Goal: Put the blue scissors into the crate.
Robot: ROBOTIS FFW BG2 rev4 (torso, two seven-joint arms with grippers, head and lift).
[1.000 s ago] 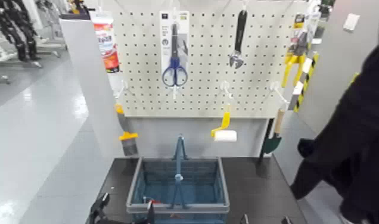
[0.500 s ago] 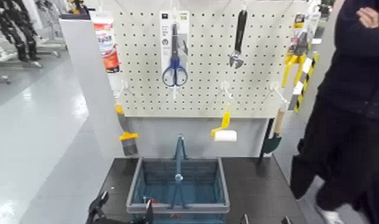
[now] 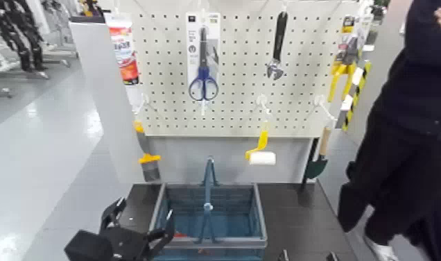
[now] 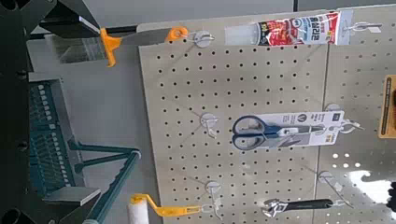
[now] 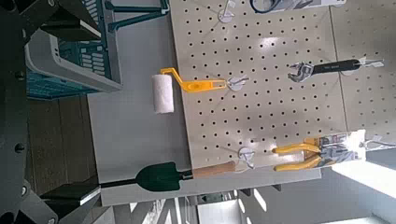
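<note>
The blue scissors hang on their white card from a hook high on the pegboard; the left wrist view also shows the scissors on the board. The crate stands on the dark table below them, its blue handle bar upright, and something small and red shows inside it. My left gripper is raised at the crate's near left corner, open and holding nothing, far below the scissors. Only the two tips of my right gripper show at the bottom edge, standing apart.
A person in dark clothes stands close at the right of the table. Also on the pegboard hang a black-handled wrench, a yellow paint roller, a tube, a brush, a trowel and yellow pliers.
My left arm has risen into view beside the crate, its gripper staying open. The person at the right has shifted. The scissors and the crate have not moved.
</note>
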